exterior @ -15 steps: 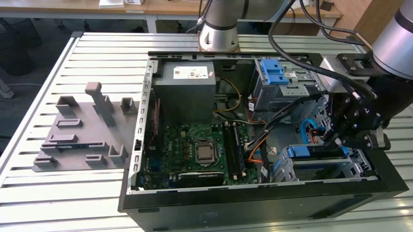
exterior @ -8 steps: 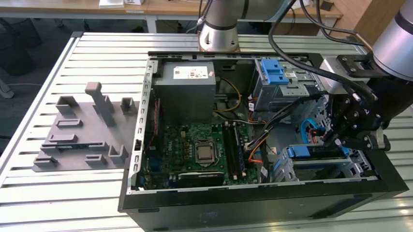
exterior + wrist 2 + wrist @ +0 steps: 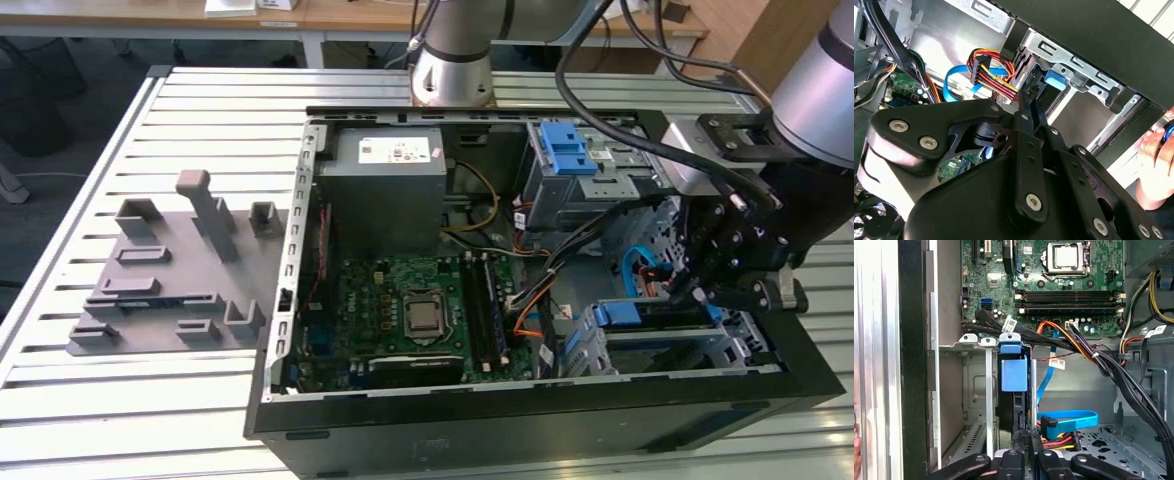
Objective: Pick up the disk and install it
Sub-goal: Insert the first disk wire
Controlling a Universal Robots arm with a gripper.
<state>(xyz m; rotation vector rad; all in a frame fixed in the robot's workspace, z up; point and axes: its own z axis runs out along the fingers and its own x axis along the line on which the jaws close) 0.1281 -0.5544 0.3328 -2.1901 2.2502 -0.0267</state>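
Note:
The disk [image 3: 1013, 374] stands on edge inside the lower drive cage [image 3: 970, 390] of the open computer case, its blue bracket tab facing the motherboard. In the exterior view the disk [image 3: 651, 316] sits in the cage at the case's front corner, on that view's right. My gripper [image 3: 694, 292] hangs right over that cage. In both wrist views its fingers come together to a narrow tip, and the gripper [image 3: 1026, 444] sits at the rear end of the disk beside the cable plugs. In the second wrist view the gripper [image 3: 1028, 102] points at the blue tab [image 3: 1055, 79]. Something is clamped between the fingers.
Blue data cable [image 3: 1069, 419] and coloured power wires [image 3: 986, 65] lie close to the fingertips. A second cage with a blue bracket [image 3: 566, 150], the grey power supply [image 3: 387, 170] and the motherboard [image 3: 414, 310] fill the case. A grey plastic stand [image 3: 174, 270] sits on the exterior view's left. A person's hand [image 3: 1158, 160] is near the case wall.

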